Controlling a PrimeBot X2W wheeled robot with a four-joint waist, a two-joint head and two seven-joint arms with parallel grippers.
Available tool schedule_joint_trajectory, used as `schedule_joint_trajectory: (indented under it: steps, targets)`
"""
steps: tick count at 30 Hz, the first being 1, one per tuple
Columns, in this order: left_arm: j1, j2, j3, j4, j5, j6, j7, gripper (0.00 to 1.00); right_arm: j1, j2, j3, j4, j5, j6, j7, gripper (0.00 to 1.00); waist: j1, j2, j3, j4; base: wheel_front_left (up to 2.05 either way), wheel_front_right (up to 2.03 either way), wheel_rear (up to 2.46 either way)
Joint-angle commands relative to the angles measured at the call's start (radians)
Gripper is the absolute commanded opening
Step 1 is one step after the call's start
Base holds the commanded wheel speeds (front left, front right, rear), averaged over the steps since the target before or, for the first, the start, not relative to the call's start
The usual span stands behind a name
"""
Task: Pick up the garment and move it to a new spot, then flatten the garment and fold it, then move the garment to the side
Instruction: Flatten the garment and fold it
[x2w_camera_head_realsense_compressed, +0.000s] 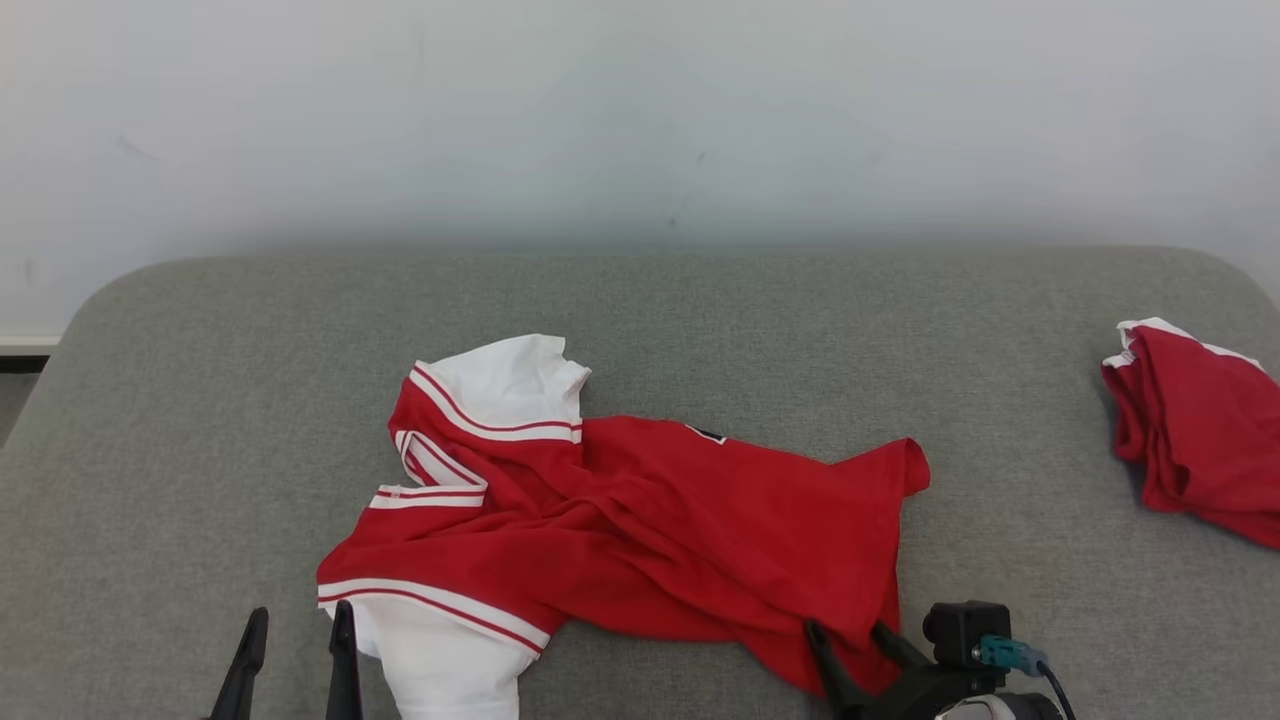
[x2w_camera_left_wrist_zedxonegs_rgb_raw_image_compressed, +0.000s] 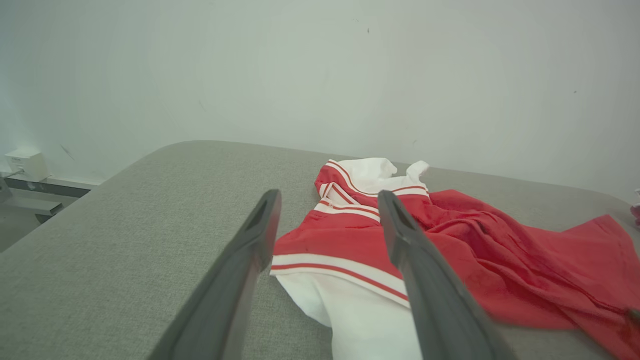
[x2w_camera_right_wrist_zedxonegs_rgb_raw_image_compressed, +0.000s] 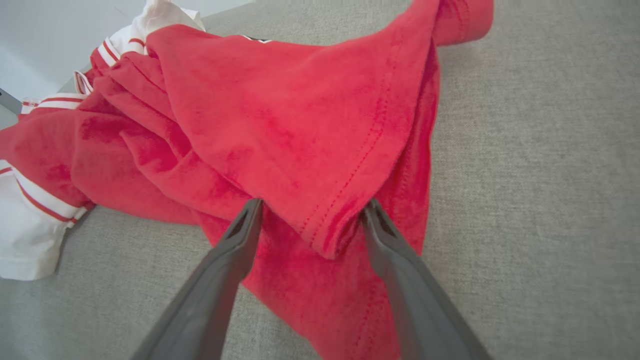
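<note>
A crumpled red garment (x2w_camera_head_realsense_compressed: 650, 520) with white, red-striped sleeves lies on the grey padded surface (x2w_camera_head_realsense_compressed: 200, 400). My right gripper (x2w_camera_head_realsense_compressed: 850, 632) is open at the garment's lower right hem; in the right wrist view its fingers straddle a folded hem corner (x2w_camera_right_wrist_zedxonegs_rgb_raw_image_compressed: 330, 235) of the garment (x2w_camera_right_wrist_zedxonegs_rgb_raw_image_compressed: 280, 125) without pinching it. My left gripper (x2w_camera_head_realsense_compressed: 297, 625) is open at the lower left, just left of the white sleeve (x2w_camera_head_realsense_compressed: 450, 670). In the left wrist view my left gripper (x2w_camera_left_wrist_zedxonegs_rgb_raw_image_compressed: 327, 200) frames the striped sleeve of the garment (x2w_camera_left_wrist_zedxonegs_rgb_raw_image_compressed: 350, 255) from above the surface.
A second red garment (x2w_camera_head_realsense_compressed: 1200, 440) with white trim lies bunched at the surface's right edge. A pale wall (x2w_camera_head_realsense_compressed: 640, 110) rises behind the surface. The surface's left corner is rounded, with floor and a baseboard (x2w_camera_left_wrist_zedxonegs_rgb_raw_image_compressed: 45, 185) beyond it.
</note>
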Motion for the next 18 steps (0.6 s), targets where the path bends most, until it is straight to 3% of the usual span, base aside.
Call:
schedule_joint_trajectory:
  steps: [1, 4, 5, 6, 7, 8, 9, 18]
  targets:
    - [-0.005, -0.003, 0.004, -0.005, 0.008, -0.005, 0.000, 1.00, -0.016, -0.001, 0.002, 0.014, 0.008, -0.003, -0.015, 1.00, -0.0001, 0.0000, 0.008, 0.009, 0.00, 0.00, 0.00]
    - [-0.005, -0.005, 0.007, -0.010, 0.012, -0.006, 0.000, 1.00, -0.034, -0.001, 0.010, 0.032, 0.014, -0.003, -0.035, 1.00, -0.0001, 0.0000, 0.013, 0.013, 0.00, 0.00, 0.00]
    - [-0.005, -0.006, 0.007, -0.010, 0.013, -0.006, 0.000, 1.00, -0.040, -0.001, 0.012, 0.039, 0.017, -0.003, -0.040, 0.94, -0.0001, 0.0000, 0.014, 0.015, 0.00, 0.00, 0.00]
    - [-0.006, -0.006, 0.008, -0.010, 0.013, -0.006, 0.000, 1.00, -0.045, -0.001, 0.013, 0.046, 0.019, -0.003, -0.045, 0.58, -0.0001, 0.0000, 0.015, 0.016, 0.00, 0.00, 0.00]
    - [-0.006, -0.007, 0.008, -0.010, 0.014, -0.005, 0.000, 1.00, -0.050, -0.001, 0.015, 0.052, 0.021, -0.003, -0.052, 0.36, -0.0001, 0.0000, 0.016, 0.017, 0.00, 0.00, 0.00]
    - [-0.007, -0.007, 0.009, -0.010, 0.014, -0.005, 0.000, 1.00, -0.057, -0.001, 0.016, 0.055, 0.018, -0.003, -0.063, 0.08, -0.0001, 0.0000, 0.017, 0.017, 0.00, 0.00, 0.00]
    - [-0.008, -0.007, 0.010, -0.011, 0.015, -0.005, 0.000, 1.00, -0.061, -0.001, 0.016, 0.060, 0.013, -0.003, -0.071, 0.00, -0.0001, 0.0000, 0.017, 0.018, 0.00, 0.00, 0.00]
    - [-0.009, -0.009, 0.005, -0.025, 0.006, 0.001, -0.001, 1.00, -0.119, -0.006, -0.041, 0.045, -0.044, -0.003, -0.149, 0.00, -0.0001, 0.0000, 0.020, 0.018, 0.00, 0.00, 0.00]
